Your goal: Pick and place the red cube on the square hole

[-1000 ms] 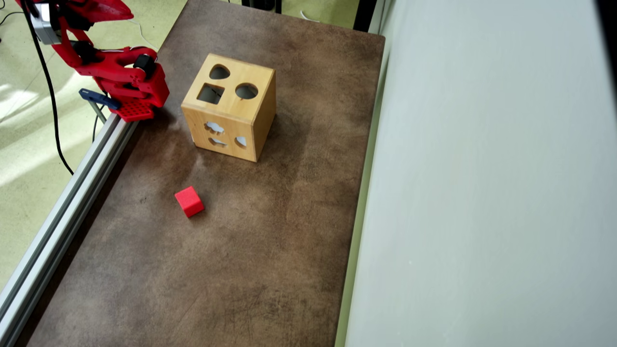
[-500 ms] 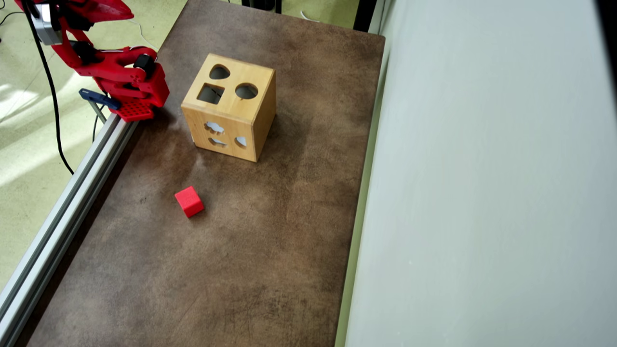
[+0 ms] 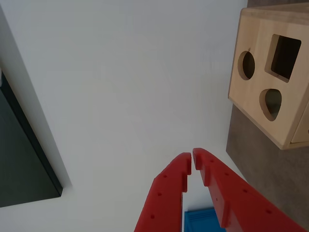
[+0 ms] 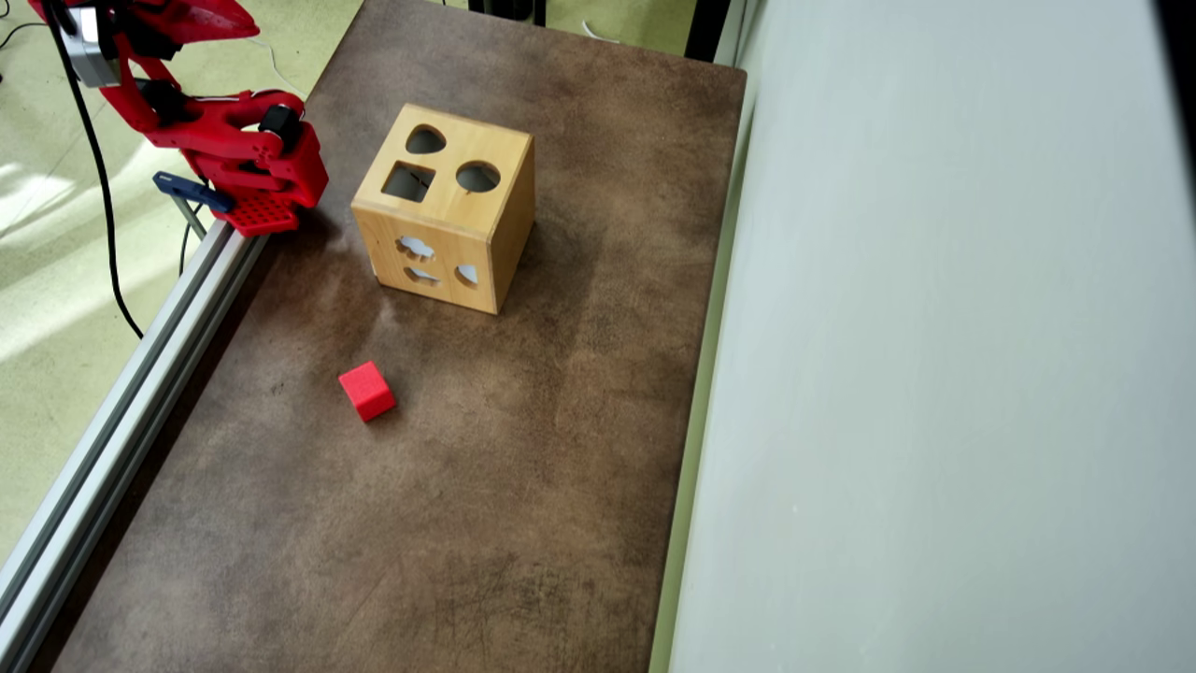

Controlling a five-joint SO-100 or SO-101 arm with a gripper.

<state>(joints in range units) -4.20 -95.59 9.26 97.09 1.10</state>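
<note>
The red cube [image 4: 367, 391] lies on the brown table, in front of the wooden shape-sorter box [image 4: 444, 206] in the overhead view. The box's top face has a square hole [image 4: 408, 181], a round hole and a rounded triangular hole. The red arm is folded at the table's top left corner, with my gripper [image 4: 238, 23] far from the cube. In the wrist view my gripper [image 3: 191, 162] has its jaws together with nothing between them. The box [image 3: 270, 82] and its square hole [image 3: 285, 57] show at the upper right. The cube is out of the wrist view.
A white wall [image 4: 934, 355] runs along the table's right side and fills most of the wrist view. An aluminium rail [image 4: 131, 374] borders the table's left edge. The arm's base [image 4: 266, 201] stands beside the box. A dark panel [image 3: 19, 159] is at the wrist view's left.
</note>
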